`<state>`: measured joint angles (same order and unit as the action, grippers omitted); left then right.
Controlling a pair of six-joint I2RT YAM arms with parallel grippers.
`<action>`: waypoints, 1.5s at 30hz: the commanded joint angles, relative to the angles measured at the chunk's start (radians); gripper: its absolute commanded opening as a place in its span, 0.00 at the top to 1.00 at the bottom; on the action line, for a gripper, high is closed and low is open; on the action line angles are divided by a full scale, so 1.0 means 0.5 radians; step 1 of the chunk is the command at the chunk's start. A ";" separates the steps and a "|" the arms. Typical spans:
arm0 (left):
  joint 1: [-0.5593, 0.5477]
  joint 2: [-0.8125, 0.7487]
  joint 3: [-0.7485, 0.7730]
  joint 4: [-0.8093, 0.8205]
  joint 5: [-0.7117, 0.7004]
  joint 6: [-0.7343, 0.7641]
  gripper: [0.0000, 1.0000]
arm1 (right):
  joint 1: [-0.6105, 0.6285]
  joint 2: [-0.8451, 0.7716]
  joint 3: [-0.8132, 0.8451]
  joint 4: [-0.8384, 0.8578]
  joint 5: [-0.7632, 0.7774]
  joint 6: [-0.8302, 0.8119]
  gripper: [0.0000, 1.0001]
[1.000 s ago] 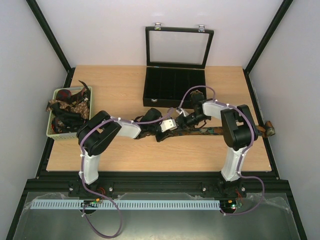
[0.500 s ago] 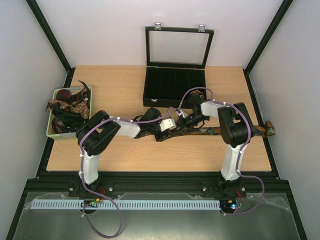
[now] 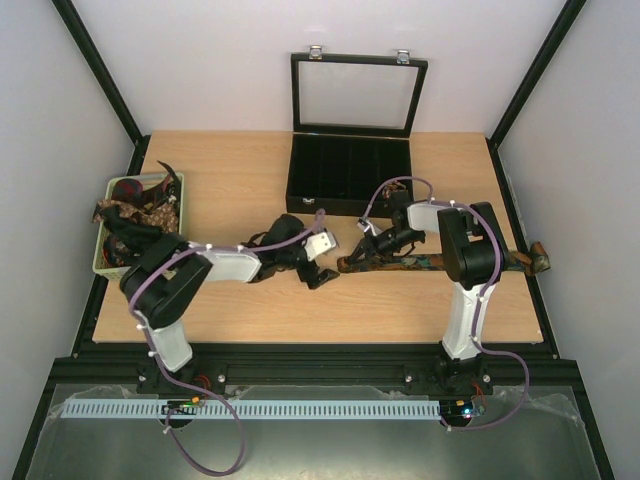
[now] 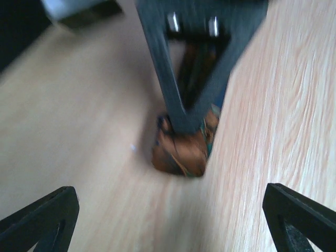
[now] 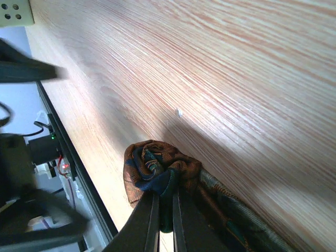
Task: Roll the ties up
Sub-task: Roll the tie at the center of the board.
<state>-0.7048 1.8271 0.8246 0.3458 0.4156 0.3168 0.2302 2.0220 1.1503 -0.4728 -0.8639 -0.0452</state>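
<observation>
1. Brown-and-teal patterned tie (image 3: 400, 264) lies flat on the wooden table (image 3: 230, 190), running crosswise from mid-table to the right edge. Its far tip pokes past that edge.
2. The tie's rolled end (image 5: 157, 168) is a small curl at the left, resting on the table. The number of turns can't be told.
3. Right gripper (image 5: 165, 200): jaws together, clamped on the rolled end with fabric pinched between them.
4. Left gripper (image 3: 322, 274): jaws wide apart with nothing between them. It sits just left of the rolled end, not touching it.
5. The left wrist view shows only the left fingertips (image 4: 42, 220) in the bottom corners, the rest cut off. The frame is blurred, so the pattern is hard to read there. The right gripper shows as a dark triangle planted on the curl.
6. In the top view the right arm covers a stretch of the tie near the right side.
7. Black compartmented box (image 3: 350, 175) sits at the far side of the table, well apart from the tie, with its glass lid (image 3: 358, 95) standing open. The compartments are too dark to see into.
8. Pale green basket (image 3: 100, 262) at the left edge holds more ties (image 3: 135, 215) in a tangle. The count is unclear, and the left arm's elbow hides the basket's near corner.
</observation>
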 commanded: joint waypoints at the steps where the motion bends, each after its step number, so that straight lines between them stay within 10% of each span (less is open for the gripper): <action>1: 0.066 -0.339 0.036 0.092 0.003 -0.263 0.01 | -0.026 0.123 -0.060 -0.098 0.284 -0.059 0.99; 8: 0.124 -0.103 0.556 -0.430 0.342 -0.440 0.01 | -0.027 0.107 -0.073 -0.094 0.256 -0.057 0.99; 14: 0.085 -0.108 0.100 0.230 0.191 -0.275 0.01 | -0.026 0.133 -0.050 -0.109 0.249 -0.062 0.99; 26: -0.072 0.354 0.139 0.510 0.298 0.128 0.05 | -0.030 0.192 -0.015 -0.101 0.275 -0.045 0.99; 38: -0.116 0.488 0.126 0.368 0.149 0.264 0.63 | -0.030 0.155 -0.040 -0.124 0.229 -0.059 0.98; 45: -0.110 0.370 0.028 0.156 0.091 0.284 0.82 | -0.030 -0.006 0.005 -0.180 0.062 -0.049 0.77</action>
<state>-0.7563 2.0262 0.8909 0.5728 0.4808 0.4297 0.2180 2.0449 1.1614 -0.5304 -0.9092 -0.0669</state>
